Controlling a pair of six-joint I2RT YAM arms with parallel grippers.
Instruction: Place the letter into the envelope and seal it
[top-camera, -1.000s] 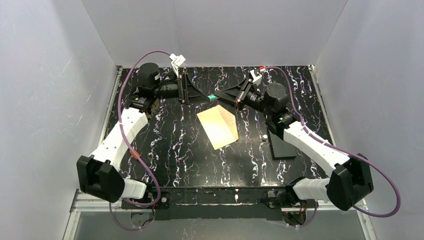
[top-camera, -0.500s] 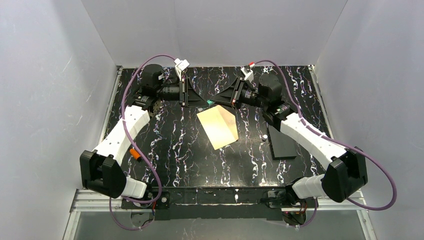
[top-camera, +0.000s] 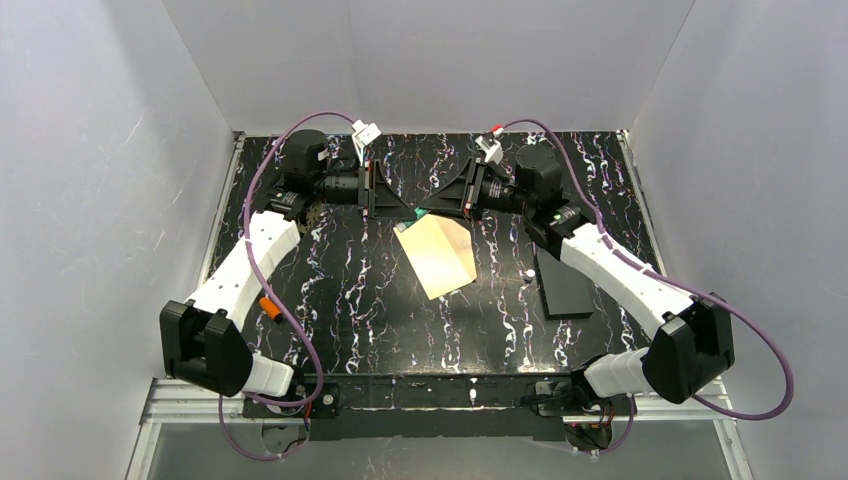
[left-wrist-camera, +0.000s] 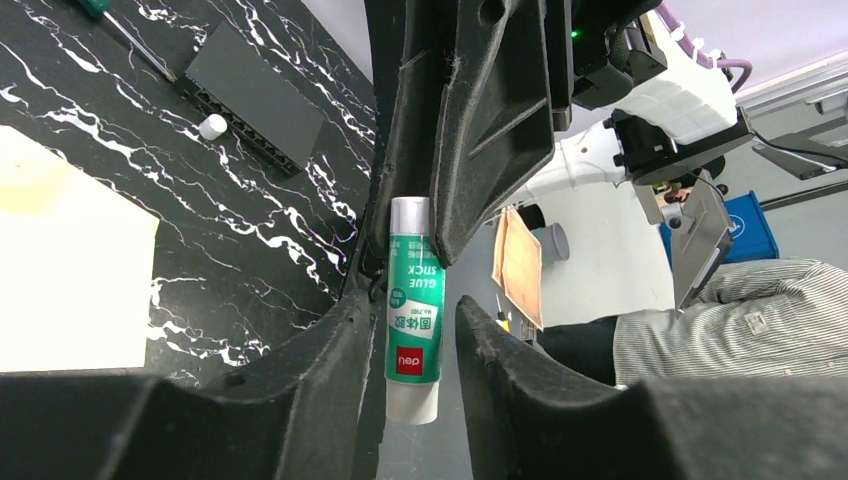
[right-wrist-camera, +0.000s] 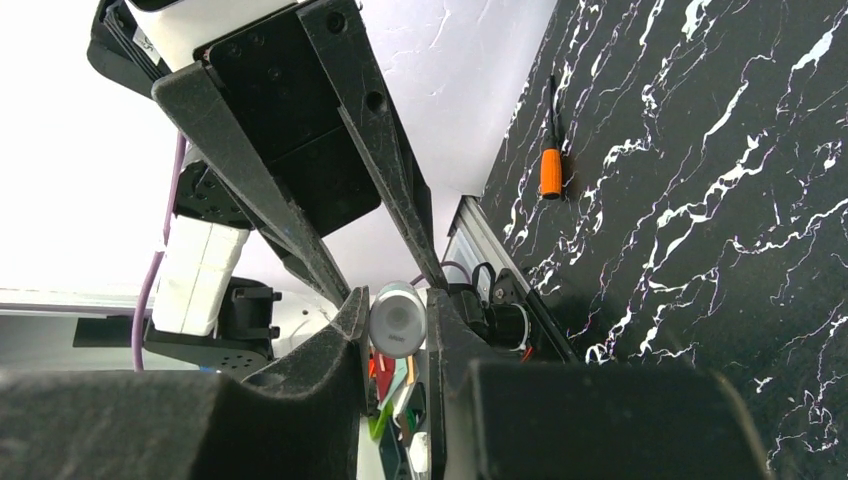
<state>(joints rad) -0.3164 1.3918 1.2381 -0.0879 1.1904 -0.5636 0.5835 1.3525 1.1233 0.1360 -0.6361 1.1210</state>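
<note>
gripping glue stick (left-wrist-camera: 413, 300) near far envelope (top-camera: 459, 230) edge

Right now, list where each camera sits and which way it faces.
Top external: above and behind the bases, looking down on the table; the left arm and right arm show whole.
Left wrist: on the left arm, facing right past its own fingers to the glue stick and the right gripper.
Right wrist: on the right arm, facing left past its own fingers to the left gripper.
Shared: both wrist views show the glue stick, one side-on, one end-on.
</note>
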